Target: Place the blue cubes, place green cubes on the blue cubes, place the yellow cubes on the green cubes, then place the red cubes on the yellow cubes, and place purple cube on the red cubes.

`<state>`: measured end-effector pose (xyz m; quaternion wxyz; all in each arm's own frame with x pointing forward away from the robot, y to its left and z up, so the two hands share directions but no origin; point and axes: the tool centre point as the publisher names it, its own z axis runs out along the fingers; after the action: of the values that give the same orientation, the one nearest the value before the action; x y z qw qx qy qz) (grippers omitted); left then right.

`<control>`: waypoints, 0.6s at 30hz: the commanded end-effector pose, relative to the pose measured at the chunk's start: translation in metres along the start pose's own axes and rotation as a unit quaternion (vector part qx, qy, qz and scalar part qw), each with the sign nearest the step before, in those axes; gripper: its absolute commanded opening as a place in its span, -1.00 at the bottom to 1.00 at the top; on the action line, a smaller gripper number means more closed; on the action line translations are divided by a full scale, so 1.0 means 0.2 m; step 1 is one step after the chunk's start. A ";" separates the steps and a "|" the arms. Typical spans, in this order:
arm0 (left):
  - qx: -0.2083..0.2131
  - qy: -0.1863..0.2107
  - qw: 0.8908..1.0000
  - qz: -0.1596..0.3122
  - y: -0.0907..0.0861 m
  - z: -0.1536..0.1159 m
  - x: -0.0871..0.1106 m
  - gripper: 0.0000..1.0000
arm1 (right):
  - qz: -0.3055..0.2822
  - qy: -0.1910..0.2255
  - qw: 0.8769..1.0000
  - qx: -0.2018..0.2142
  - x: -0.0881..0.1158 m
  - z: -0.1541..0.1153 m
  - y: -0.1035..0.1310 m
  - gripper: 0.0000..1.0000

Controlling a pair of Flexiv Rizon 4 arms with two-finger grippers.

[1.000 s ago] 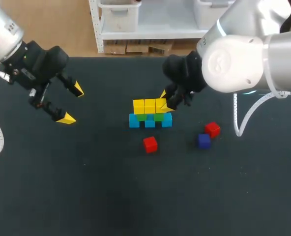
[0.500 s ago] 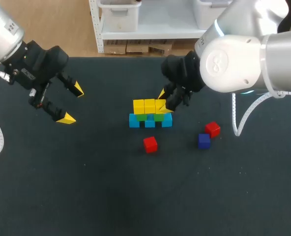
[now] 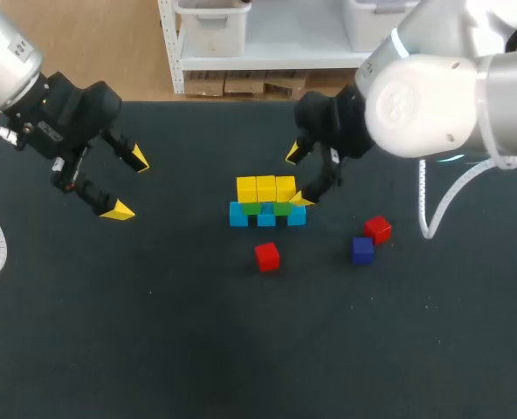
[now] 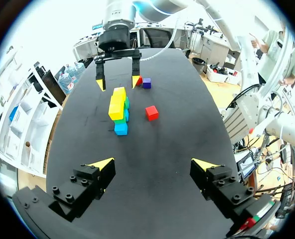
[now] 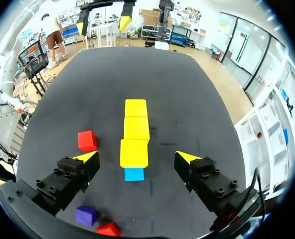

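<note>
Head view: yellow cubes top green cubes and blue cubes at frame centre. Right gripper spread apart, empty, at the row's right end. Left gripper spread, empty, far left. Red cubes and purple cube loose, lower right.
Left wrist view: yellow cubes well ahead of fingers.
Right wrist view: nearest yellow cube between the parted fingers, gaps either side.

Left arm, right arm: silver-white rounded links, black wrist housings, white cables looping alongside. Left gripper, right gripper: black blocky fingers, yellow wedge tips, round screws on finger blocks.
</note>
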<state>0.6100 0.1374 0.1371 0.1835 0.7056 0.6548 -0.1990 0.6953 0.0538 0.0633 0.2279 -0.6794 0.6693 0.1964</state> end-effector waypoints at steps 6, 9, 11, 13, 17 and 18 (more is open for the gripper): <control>-0.001 -0.002 1.000 0.002 0.00 0.00 0.01 1.00 | -0.009 0.012 0.999 0.030 0.13 -0.23 0.17 1.00; -0.001 -0.002 1.000 0.002 0.00 0.00 0.01 1.00 | -0.034 0.016 0.999 0.020 0.19 -0.28 0.19 1.00; -0.001 -0.002 1.000 0.002 0.00 0.00 0.01 1.00 | -0.049 0.020 0.999 0.008 0.23 -0.29 0.21 1.00; -0.001 -0.002 1.000 0.002 0.00 0.00 0.01 1.00 | -0.065 0.017 0.998 -0.005 0.28 -0.31 0.22 1.00; -0.001 -0.002 1.000 0.002 0.00 0.00 0.01 1.00 | -0.095 0.005 0.995 -0.030 0.37 -0.34 0.24 1.00; -0.001 -0.002 1.000 0.002 0.00 0.00 0.01 1.00 | -0.098 0.011 0.995 -0.031 0.39 -0.35 0.25 1.00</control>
<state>0.6100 0.1373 0.1371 0.1835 0.7057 0.6548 -0.1990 0.6420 -0.0377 0.0722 0.2149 -0.7494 0.6022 0.1718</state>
